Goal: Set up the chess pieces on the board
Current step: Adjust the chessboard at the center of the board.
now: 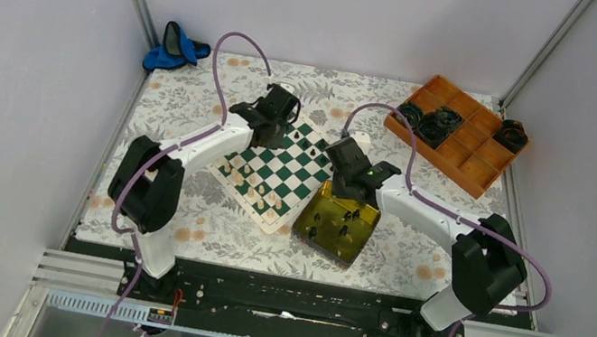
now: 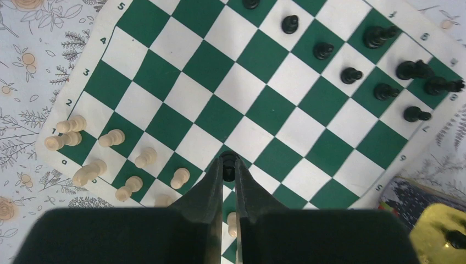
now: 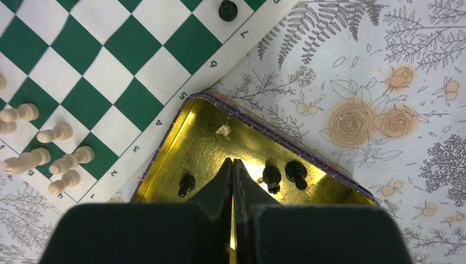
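Note:
The green-and-white board (image 1: pixel 276 169) lies on the flowered cloth. My left gripper (image 2: pixel 228 168) hangs over its near-middle squares, shut on a small black chess piece (image 2: pixel 228 160) pinched at the fingertips. Several black pieces (image 2: pixel 351 75) stand along the board's far right rows, and several cream pieces (image 2: pixel 112 137) along its left rows. My right gripper (image 3: pixel 232 162) is shut with nothing in it, low over the gold tin tray (image 3: pixel 209 132). Five black pieces lie in the tray: two to the left of the fingers (image 3: pixel 187 185) and three to the right (image 3: pixel 271 177) (image 3: pixel 296 174).
An orange compartment tray (image 1: pixel 456 133) with black coiled items sits at the back right. A blue object (image 1: pixel 176 47) lies in the back left corner. The gold tin (image 1: pixel 338 221) touches the board's right edge. Grey walls enclose the table.

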### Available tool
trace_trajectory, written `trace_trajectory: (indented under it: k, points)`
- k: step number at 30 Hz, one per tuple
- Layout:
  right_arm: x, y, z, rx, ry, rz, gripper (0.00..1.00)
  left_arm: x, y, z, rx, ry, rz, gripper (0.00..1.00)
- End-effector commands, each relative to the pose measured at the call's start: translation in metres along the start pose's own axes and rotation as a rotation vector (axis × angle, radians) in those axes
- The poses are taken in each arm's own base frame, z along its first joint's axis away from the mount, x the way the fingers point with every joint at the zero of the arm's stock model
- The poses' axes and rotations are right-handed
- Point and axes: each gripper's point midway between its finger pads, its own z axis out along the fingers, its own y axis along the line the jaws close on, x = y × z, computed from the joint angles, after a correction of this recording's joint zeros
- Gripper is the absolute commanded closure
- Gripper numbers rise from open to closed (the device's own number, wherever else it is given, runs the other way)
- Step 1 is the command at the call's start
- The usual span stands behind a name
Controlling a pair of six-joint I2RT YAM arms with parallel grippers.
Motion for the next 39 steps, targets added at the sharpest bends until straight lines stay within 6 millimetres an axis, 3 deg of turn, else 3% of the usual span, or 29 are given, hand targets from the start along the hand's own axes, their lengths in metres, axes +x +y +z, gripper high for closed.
trace_trajectory:
  k: [1,22,39]
  points:
    - [0.008,0.003,0.002,-0.004,0.016,0.01,1.0,-0.03,0.002,0.012,0.019,-0.061,-0.077,1.0]
    - [0.033,-0.051,-0.037,0.131,0.003,0.08,1.0,-0.045,0.009,0.036,0.023,-0.052,-0.116,1.0]
    - [0.052,-0.075,-0.037,0.213,0.0,0.113,1.0,-0.058,0.013,0.065,0.003,-0.05,-0.131,1.0]
